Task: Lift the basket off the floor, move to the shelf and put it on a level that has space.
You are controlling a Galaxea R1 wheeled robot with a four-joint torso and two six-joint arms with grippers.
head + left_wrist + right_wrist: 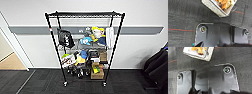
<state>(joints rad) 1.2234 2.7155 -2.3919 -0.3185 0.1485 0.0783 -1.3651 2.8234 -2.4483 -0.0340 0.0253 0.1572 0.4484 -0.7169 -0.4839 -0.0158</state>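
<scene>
Basket: cream-white woven rectangular basket (218, 8) sits on dark grey carpet floor (183, 16), not yet lifted.
Shelf: tall black wire rack (85, 47) ahead, top tier (85, 14) bare.
Fingers: cannot tell.

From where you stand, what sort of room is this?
Probably an office or storage corner: dark grey carpet tiles, a plain white wall with a grey rail, and a cluttered black wire shelf on castors. A basket sits on the carpet.

Basket (218, 8) cut off by frame edge
</scene>
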